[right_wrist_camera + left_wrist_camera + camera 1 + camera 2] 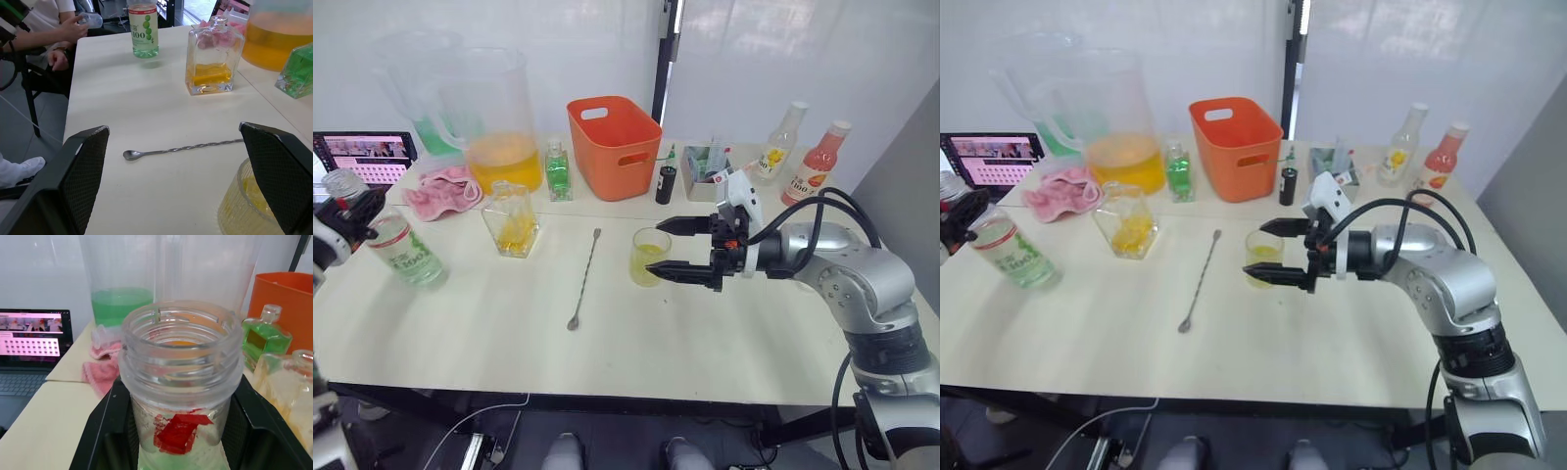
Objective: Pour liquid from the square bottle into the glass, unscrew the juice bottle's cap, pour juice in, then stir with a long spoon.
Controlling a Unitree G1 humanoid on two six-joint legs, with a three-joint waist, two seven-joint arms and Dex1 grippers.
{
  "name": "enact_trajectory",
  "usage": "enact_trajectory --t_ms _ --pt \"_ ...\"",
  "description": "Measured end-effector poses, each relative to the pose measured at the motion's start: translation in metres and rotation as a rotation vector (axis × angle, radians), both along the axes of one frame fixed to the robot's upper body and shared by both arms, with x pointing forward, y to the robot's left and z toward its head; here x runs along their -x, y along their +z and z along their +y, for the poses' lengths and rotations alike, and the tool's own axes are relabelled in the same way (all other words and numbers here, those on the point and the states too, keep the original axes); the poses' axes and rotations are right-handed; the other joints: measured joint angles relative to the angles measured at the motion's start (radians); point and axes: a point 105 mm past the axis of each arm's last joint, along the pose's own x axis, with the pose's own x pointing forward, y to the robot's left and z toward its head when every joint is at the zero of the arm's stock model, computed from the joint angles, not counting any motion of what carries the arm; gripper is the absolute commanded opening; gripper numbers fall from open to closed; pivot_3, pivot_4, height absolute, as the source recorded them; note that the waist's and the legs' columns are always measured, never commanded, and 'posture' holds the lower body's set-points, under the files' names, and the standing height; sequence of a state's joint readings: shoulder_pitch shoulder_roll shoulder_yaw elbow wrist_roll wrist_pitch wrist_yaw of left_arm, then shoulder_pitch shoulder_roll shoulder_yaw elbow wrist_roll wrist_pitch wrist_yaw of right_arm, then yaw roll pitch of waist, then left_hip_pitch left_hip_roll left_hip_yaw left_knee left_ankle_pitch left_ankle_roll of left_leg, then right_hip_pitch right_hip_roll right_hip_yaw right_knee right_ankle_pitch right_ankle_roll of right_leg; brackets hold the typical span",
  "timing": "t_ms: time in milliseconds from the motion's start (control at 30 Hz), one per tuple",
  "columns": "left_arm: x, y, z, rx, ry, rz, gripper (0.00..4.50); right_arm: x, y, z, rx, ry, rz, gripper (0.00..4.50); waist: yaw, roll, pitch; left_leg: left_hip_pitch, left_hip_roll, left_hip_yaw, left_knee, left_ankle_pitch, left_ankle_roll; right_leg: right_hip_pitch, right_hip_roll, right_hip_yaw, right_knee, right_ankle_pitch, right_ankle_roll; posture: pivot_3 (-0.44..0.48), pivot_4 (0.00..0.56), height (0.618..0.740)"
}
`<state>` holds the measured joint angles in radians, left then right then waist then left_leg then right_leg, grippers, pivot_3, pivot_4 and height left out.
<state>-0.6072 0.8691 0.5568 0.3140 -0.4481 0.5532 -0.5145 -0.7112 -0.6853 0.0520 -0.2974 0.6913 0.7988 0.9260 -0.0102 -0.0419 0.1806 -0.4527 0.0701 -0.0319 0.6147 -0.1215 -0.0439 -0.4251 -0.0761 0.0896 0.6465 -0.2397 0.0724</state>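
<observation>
We look down on a pale table (724, 343). At our far left, the left gripper (347, 211) is clamped around the neck of the juice bottle (406, 253), which is held in the air near the table's left edge; its mouth is open, with no cap on it. Right of it, toward the middle, stands the square bottle (512, 220), its mouth open, holding a shallow layer of yellow-orange liquid (209, 74). The long spoon (584, 278) lies flat on the table between the square bottle and the glass (649, 257), its bowl at the near end.

The glass sits right of centre, with some yellow liquid in it. The right gripper (683, 250) hovers at the glass's right side with its two black fingers spread wide apart, holding nothing.

Along the far side we see a huge pitcher (494, 117) of orange liquid, a small green bottle (558, 173), an orange basket (613, 145), a pink cloth (442, 189), and two more bottles (803, 157) at the far right. A laptop (367, 157) sits at the far left.
</observation>
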Motion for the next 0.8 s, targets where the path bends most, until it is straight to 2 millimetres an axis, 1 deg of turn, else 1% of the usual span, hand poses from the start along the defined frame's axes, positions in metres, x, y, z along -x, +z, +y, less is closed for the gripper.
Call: enact_trajectory --t_ms 33,100,167,267,300,333,467,567,667,800 --pt "-0.009 0.001 0.0 -0.004 0.004 0.003 1.56 0.001 -0.001 -0.002 0.001 -0.016 -0.001 4.5 0.001 0.0 0.0 0.0 0.0 0.0 0.0 0.0 0.0 0.0 0.0 0.0 0.0 0.0 0.0 0.0 0.15 0.703" --pt "-0.018 0.0 0.002 -0.022 0.023 0.013 1.56 0.003 -0.001 -0.005 -0.001 -0.032 0.002 4.5 -0.002 0.0 0.0 0.0 0.0 0.0 -0.001 0.0 0.0 0.0 0.0 0.0 0.0 0.0 0.0 0.0 0.15 0.703" --pt "-0.024 -0.005 0.003 -0.033 0.028 0.032 1.56 0.004 0.001 -0.006 -0.005 -0.038 0.004 4.5 -0.012 0.0 0.0 0.0 0.0 0.0 -0.002 0.0 0.0 -0.001 0.0 0.0 0.0 0.0 0.0 0.0 0.15 0.703" --pt "-0.026 -0.013 0.006 -0.029 0.031 0.052 1.56 0.006 0.002 -0.005 -0.008 -0.038 0.002 4.5 -0.022 0.0 0.0 0.0 0.001 0.0 -0.003 0.0 0.0 -0.002 0.001 0.0 0.001 0.0 0.0 0.0 0.15 0.703" --pt "-0.029 -0.014 0.004 -0.029 0.027 0.056 1.56 0.006 0.002 -0.007 -0.01 -0.045 0.001 4.5 -0.022 0.0 0.0 0.0 0.001 0.0 -0.003 0.0 0.0 -0.002 0.001 0.0 0.001 0.0 0.0 0.0 0.15 0.703" --pt "-0.037 -0.013 0.001 -0.027 0.024 0.061 1.56 0.006 0.001 -0.011 -0.012 -0.068 0.004 4.5 -0.016 -0.001 0.0 -0.001 0.001 -0.001 -0.002 0.0 0.0 -0.002 0.001 -0.001 0.001 0.0 0.0 0.0 0.15 0.703" --pt "-0.063 0.001 -0.01 -0.037 0.032 0.045 1.56 0.008 -0.001 -0.018 -0.003 -0.135 -0.001 4.5 0.007 -0.002 0.0 -0.004 0.0 -0.001 0.0 0.001 -0.001 -0.002 0.0 -0.001 -0.001 0.0 0.002 0.0 0.15 0.703" --pt "-0.075 0.001 -0.018 -0.042 0.031 0.051 1.56 0.01 0.0 -0.019 -0.01 -0.158 -0.005 4.5 0.008 -0.002 0.0 -0.004 -0.001 -0.001 0.0 0.001 -0.001 -0.002 0.0 -0.001 -0.001 0.0 0.002 0.0 0.15 0.703" --pt "-0.079 -0.01 -0.02 -0.041 0.03 0.077 1.56 0.01 0.003 -0.021 -0.013 -0.171 -0.011 4.5 -0.001 -0.002 0.0 -0.004 0.0 -0.001 -0.001 0.001 -0.001 -0.003 0.0 -0.001 0.0 0.001 0.001 0.0 0.15 0.703" --pt "-0.081 -0.013 -0.021 -0.049 0.03 0.073 1.56 0.01 0.003 -0.025 -0.011 -0.19 -0.011 4.5 -0.007 -0.002 0.0 -0.004 0.0 -0.001 -0.001 0.001 -0.001 -0.003 0.0 -0.001 0.001 0.0 0.001 0.0 0.15 0.703"
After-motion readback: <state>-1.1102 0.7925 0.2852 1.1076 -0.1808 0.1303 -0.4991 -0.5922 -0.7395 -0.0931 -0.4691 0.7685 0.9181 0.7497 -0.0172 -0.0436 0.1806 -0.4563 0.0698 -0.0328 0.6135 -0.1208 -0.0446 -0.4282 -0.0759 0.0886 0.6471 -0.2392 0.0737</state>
